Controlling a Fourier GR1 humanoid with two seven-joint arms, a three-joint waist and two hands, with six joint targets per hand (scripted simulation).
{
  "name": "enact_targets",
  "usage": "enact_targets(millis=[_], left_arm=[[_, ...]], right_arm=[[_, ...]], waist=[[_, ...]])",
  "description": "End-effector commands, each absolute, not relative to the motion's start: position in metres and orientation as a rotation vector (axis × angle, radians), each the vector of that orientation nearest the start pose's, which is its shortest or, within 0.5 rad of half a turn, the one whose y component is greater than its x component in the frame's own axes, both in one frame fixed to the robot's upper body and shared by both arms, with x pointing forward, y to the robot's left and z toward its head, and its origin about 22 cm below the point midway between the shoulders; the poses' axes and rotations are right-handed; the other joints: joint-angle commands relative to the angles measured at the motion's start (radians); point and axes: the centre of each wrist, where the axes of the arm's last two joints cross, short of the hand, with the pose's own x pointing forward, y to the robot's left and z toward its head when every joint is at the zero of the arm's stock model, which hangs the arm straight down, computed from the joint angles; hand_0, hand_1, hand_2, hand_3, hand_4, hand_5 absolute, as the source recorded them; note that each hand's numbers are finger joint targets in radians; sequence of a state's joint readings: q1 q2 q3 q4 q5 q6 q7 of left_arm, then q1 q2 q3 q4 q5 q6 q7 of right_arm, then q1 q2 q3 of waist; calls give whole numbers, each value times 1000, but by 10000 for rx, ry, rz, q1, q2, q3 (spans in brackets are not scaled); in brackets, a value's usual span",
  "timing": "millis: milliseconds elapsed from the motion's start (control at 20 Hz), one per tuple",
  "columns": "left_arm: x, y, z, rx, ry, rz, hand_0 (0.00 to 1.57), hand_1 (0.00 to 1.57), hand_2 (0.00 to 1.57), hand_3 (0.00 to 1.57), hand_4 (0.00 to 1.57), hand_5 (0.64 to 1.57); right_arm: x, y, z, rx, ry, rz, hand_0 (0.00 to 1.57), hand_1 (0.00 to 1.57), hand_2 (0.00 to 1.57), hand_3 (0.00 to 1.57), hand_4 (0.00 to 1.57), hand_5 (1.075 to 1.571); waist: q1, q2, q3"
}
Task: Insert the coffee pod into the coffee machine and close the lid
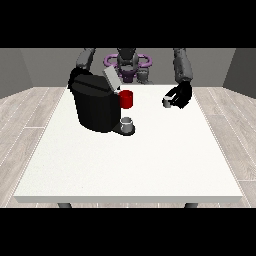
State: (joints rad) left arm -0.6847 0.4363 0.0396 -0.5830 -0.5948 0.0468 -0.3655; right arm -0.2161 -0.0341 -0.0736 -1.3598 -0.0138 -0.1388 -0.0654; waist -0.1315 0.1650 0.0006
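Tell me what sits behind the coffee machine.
Behind the coffee machine is a robot arm; a red cup shows beside the machine's raised lid. The hand at the view's left is hidden by the machine.

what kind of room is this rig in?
Probably a bare test room set up as a coffee station: a big white table on wood-plank flooring, plain grey walls, and only a black coffee machine with a small cup at its base, a red mug and another small cup held in the hand at the view's right.
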Motion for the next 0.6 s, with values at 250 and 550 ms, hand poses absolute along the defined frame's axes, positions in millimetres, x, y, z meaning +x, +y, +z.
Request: enact_targets(millis=[250,550], left_arm=[[424,305,99,6024,-15800,-9627,1256,1256,1331,1292,545,1571],[428,299,102,6153,-15387,-9347,1255,1255,1332,1288,556,1571]], right_arm=[[299,-216,-16,-1074,-15762,-1272,0,0,0,0,505,1571],[298,-207,-2,-686,-15508,-473,0,0,0,0,443,1571]], waist=[[61,-297,-3],[-496,-822,-8]])
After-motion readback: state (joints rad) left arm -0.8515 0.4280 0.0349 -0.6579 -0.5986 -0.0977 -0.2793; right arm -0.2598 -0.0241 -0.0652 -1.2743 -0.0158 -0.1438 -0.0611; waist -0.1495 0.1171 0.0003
